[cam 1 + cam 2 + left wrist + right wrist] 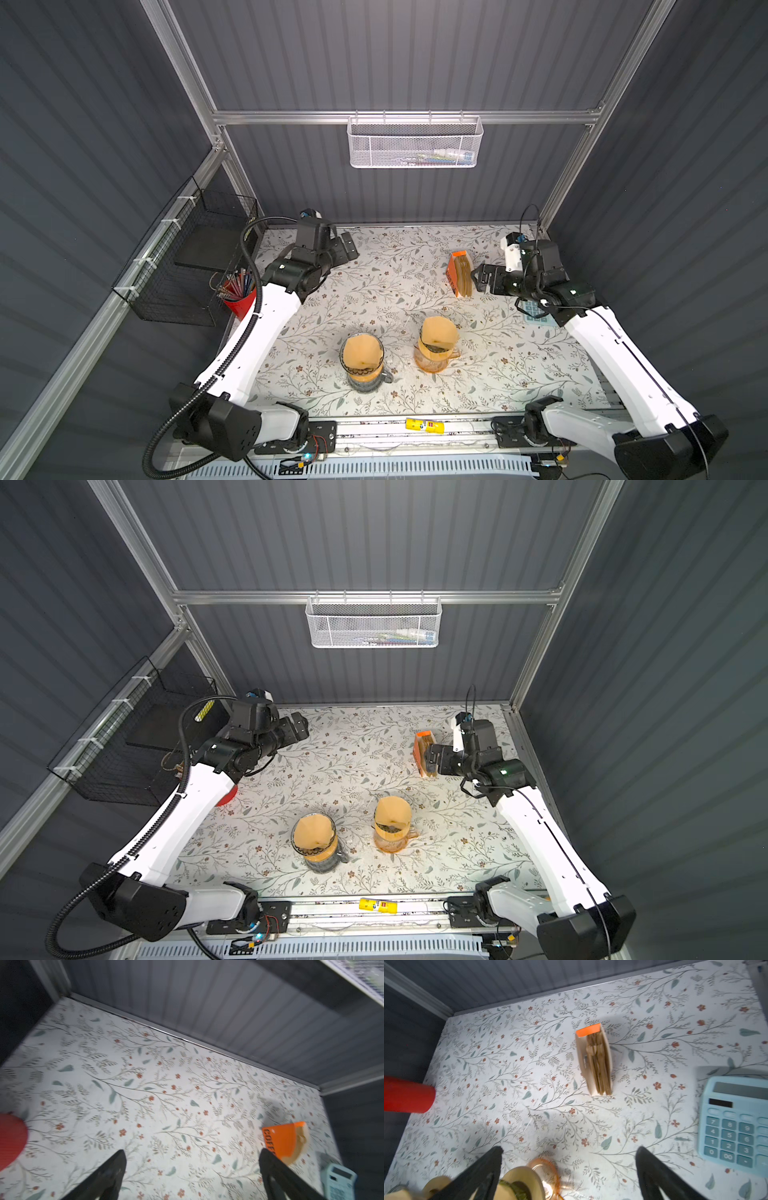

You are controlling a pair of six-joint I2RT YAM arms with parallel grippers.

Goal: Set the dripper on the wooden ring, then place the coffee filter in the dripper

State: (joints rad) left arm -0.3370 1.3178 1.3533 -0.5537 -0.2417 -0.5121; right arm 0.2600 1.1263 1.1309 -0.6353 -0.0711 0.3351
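Dark grey ribbed walls [415, 54] seen all round, edged by silver frame [399, 117]. Table [374, 299] covered with flowery sheet. Black wire basket [187, 266] hung on side wall, white mesh basket [413, 145] on back rail. Left gripper [192, 1152] spread wide, nothing held, near back edge. Right gripper [569, 1149] spread wide, nothing held, near orange filter box [459, 274]. Grey dripper [365, 380] and orange dripper [434, 361] stood apart, front middle. Brown filter [361, 353] sat in grey one, second brown filter [438, 330] in orange one. Blue calculator [735, 1122] laid flat.

In a top view, red cup [228, 796] all but lost behind the left arm [174, 812]; calculator [533, 311] tucked under the right arm [598, 332] (keys unreadable). Far-wall basket [395, 145] contents too small to name. Right wrist view: amber dripper [550, 1176] cut off at the edge, blurred.
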